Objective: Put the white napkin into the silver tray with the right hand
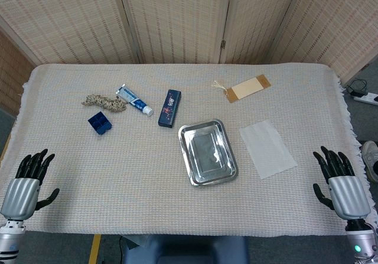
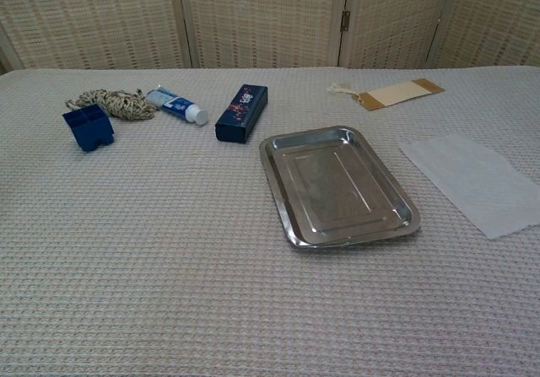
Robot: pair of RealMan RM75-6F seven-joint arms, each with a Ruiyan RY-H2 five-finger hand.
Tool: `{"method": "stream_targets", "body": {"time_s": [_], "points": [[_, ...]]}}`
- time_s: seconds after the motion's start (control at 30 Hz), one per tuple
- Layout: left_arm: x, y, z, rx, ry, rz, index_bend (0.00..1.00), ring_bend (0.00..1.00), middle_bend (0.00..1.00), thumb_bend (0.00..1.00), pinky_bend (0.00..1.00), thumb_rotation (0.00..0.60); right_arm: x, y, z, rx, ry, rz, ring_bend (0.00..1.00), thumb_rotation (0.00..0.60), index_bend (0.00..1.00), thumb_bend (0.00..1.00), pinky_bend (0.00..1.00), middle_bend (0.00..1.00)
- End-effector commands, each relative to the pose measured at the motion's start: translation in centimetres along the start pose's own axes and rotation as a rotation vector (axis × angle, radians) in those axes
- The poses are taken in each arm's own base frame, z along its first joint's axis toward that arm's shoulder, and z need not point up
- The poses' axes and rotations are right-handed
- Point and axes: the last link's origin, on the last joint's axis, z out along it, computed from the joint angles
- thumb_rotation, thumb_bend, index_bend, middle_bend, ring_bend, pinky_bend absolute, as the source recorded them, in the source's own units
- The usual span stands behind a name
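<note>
The white napkin [image 1: 267, 148] [image 2: 474, 181] lies flat on the cloth, just right of the silver tray [image 1: 207, 152] [image 2: 337, 186], which holds nothing. My right hand [image 1: 340, 182] rests at the table's near right corner, fingers spread and holding nothing, a short way right of and nearer than the napkin. My left hand [image 1: 26, 184] sits at the near left corner, also with fingers apart and nothing in them. Neither hand shows in the chest view.
Left of the tray lie a dark blue box [image 1: 169, 107] [image 2: 241, 113], a toothpaste tube [image 1: 133, 100] [image 2: 176, 105], a coil of rope [image 1: 104, 102] [image 2: 111, 102] and a small blue container [image 1: 100, 123] [image 2: 88, 127]. A brown paper tag [image 1: 248, 88] [image 2: 399, 94] lies behind the napkin.
</note>
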Motion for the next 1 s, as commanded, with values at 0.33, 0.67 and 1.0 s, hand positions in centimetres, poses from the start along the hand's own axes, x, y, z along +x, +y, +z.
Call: {"method": "stream_targets", "body": {"time_s": [0.33, 0.67, 1.0], "points": [[-0.1, 0.2, 0.2, 0.0, -0.004, -0.015, 0.0, 0.0, 0.0, 0.33, 0.0, 0.6, -1.0, 0.7, 0.1, -0.032, -0.073, -0.08, 0.0, 0.6, 0.0, 0.47, 0.0, 0.0], [-0.6, -0.2, 0.1, -0.002, -0.053, -0.007, 0.0, 0.0, 0.0, 0.33, 0.0, 0.6, -6.2, 2.5, 1.4, 0.018, -0.174, -0.206, 0.0, 0.6, 0.11, 0.47, 0.0, 0.0], [-1.0, 0.4, -0.1, -0.015, -0.065, 0.004, 0.0, 0.0, 0.0, 0.33, 0.0, 0.6, -9.0, 2.4, 4.4, 0.089, -0.183, -0.21, 0.0, 0.6, 0.23, 0.47, 0.0, 0.0]]}}
